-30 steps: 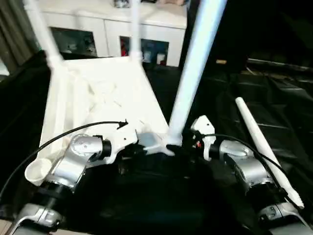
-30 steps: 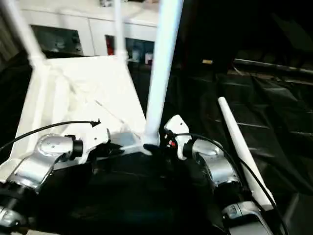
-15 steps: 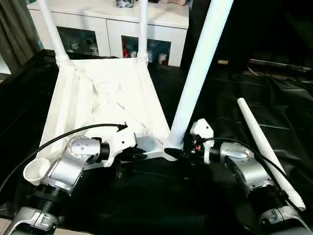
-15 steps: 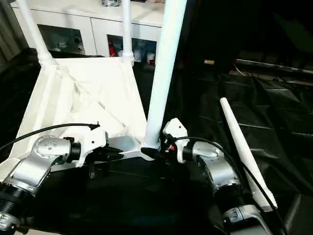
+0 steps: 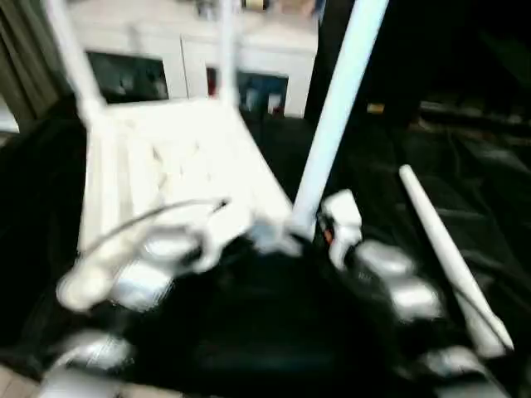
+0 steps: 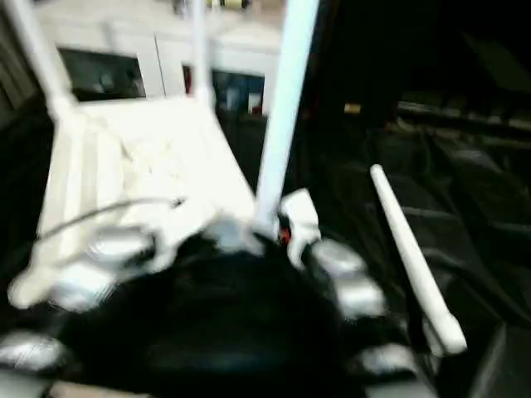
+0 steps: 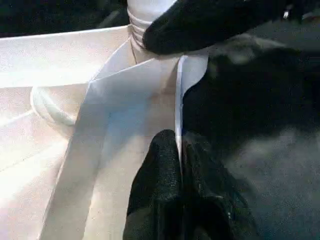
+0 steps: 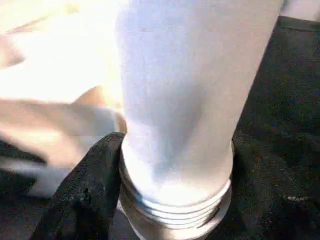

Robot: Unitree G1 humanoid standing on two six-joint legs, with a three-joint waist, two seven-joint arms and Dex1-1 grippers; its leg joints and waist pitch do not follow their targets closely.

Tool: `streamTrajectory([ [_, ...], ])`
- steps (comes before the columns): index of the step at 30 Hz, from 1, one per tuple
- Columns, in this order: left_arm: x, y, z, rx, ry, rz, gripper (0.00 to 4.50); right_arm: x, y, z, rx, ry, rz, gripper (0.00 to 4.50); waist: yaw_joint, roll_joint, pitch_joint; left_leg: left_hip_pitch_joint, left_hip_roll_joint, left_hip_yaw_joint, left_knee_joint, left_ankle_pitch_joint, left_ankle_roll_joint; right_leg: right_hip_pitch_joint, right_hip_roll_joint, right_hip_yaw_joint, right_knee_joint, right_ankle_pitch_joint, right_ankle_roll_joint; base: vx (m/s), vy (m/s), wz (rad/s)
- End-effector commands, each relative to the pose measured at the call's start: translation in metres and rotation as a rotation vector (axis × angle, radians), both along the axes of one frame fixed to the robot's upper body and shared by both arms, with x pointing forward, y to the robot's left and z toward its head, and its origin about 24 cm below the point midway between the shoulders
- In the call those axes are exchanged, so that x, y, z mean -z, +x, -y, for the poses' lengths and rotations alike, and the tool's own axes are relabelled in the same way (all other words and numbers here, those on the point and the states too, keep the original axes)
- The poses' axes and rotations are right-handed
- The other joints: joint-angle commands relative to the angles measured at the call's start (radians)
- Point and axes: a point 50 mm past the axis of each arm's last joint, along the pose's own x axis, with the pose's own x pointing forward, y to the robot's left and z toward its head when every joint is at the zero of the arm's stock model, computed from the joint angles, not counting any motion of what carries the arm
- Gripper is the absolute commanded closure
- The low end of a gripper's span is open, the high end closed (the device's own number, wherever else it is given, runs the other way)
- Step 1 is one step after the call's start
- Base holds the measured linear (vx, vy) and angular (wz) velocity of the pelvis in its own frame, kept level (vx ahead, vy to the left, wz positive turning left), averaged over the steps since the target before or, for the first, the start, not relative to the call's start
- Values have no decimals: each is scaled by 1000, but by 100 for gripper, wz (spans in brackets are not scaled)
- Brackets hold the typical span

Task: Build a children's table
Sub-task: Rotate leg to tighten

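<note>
The children's table top [image 5: 174,166] lies upside down on the black-covered work table [image 5: 465,174], ribbed underside facing up, and I take it as the landmark. At its nearest edge the left gripper [image 7: 179,150] is pinched closed on the thin upright rim of the top, one black finger [image 7: 157,175] on each side of the white wall. Just beside it, at the near corner on the robot's right, a long white leg [image 5: 332,124] stands in its corner socket and leans a little away from the top as it rises. The right gripper [image 8: 170,200] is around the base of this leg, where the ribbed collar sits; one black finger [image 8: 85,195] presses on the leg at one side and the dark of the other shows at the far side, so the jaws stand wide and closed on the leg. To the right of the top, well apart from it, a loose leg [image 5: 448,253] lies flat on the black cover. At the far edge of the top two more legs [image 5: 70,62] stand upright in the far corner sockets. Behind the top is a white glass-door cabinet [image 5: 191,66].
</note>
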Motion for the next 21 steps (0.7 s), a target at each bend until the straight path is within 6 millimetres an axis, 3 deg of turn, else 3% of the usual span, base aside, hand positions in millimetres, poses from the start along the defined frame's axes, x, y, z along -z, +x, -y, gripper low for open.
streamTrajectory([
  [1, 10, 2, 13, -117, -40, -18, 450, 21, -5, -4, 102, -67, -102, 174, -4, -7, -35, 28, 69, -40, -72, -329, -40, 2, -93, 60, -111, -355, -140, 0, 0, 0],
  [6, 11, 0, 30, -71, -30, -5, 450, 18, -3, -18, 114, -120, -52, 174, 1, -5, -41, 18, 68, -38, -71, -272, -24, 9, -89, 58, -100, -217, -141, 0, 0, 0],
  [8, 13, 0, 28, -70, -23, -4, 450, 14, -2, -21, 100, -68, -38, 119, 2, -6, -41, 17, 66, -35, -69, -257, -10, 11, -90, 58, -98, -184, -145, 0, 0, 0],
  [11, 14, 0, 24, -75, -20, 0, 450, 10, -1, -19, 102, -41, -21, 94, 5, -9, -41, 14, 66, -35, -69, -251, 4, 13, -90, 58, -100, -200, -140, 0, 0, 0],
  [13, 14, 0, 23, -77, -20, 5, 450, 7, 1, -14, 108, -62, 9, 62, 5, -9, -40, 14, 67, -35, -70, -258, 2, 12, -90, 57, -102, -220, -135, 0, 0, 0],
  [16, 9, 1, 25, -50, -48, 49, 450, -2, 0, 1, 98, -44, 49, 62, 9, -11, -38, 16, 68, -36, -71, -280, 1, 10, -91, 59, -108, -259, -118, 0, 0, 0],
  [17, 8, 1, 26, -43, -53, 63, 450, -4, -1, 4, 90, -38, 61, 62, 8, -16, -38, 14, 70, -37, -72, -273, 3, 11, -90, 58, -106, -247, -115, 0, 0, 0],
  [20, 2, 2, 29, -38, -85, 106, 450, -13, -6, 16, 64, -22, 109, 62, 15, -15, -41, 13, 71, -36, -70, -250, 18, 14, -89, 58, -103, -198, -110, 0, 0, 0],
  [21, 0, 1, 30, -38, -118, 105, 404, -17, -10, 22, 49, -13, 133, 58, 14, -13, -40, 10, 69, -35, -70, -241, 22, 15, -86, 57, -102, -177, -118, 0, 0, 0],
])
